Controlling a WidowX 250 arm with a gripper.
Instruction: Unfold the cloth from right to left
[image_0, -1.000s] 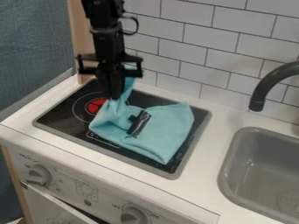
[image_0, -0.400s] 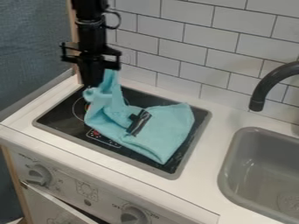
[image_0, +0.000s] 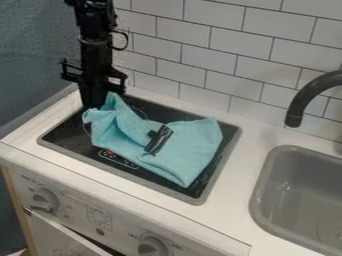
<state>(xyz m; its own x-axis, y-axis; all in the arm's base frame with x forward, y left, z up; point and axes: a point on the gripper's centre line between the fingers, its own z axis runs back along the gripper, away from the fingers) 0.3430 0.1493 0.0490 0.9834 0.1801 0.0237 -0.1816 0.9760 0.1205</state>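
The white tiled wall stands behind a white counter; a blue-grey panel borders the left of the view. Set into the counter is a grey sink with rounded corners, and a round drain is seen in its floor. To the left of the sink lies a black stovetop with a grey rim; it carries the cloth.

The black robot arm comes down at the upper left, its gripper low over the far left part of the stovetop. The claw is clenched on the left end of the light blue cloth, which rises in loose folds toward it. The remainder of the cloth lies across the middle and right of the stovetop, one corner pointing toward the front rim.

The oven door, below the counter, is tipped slightly outward, with a dark gap along its top edge; the contents of the compartment cannot be determined. A dark curved faucet hangs beside the sink's far edge. Two grey knobs are noted on the front. A small black item lies on the cloth, its nature undetermined. A red mark shows on the stovetop near the cloth's front edge.
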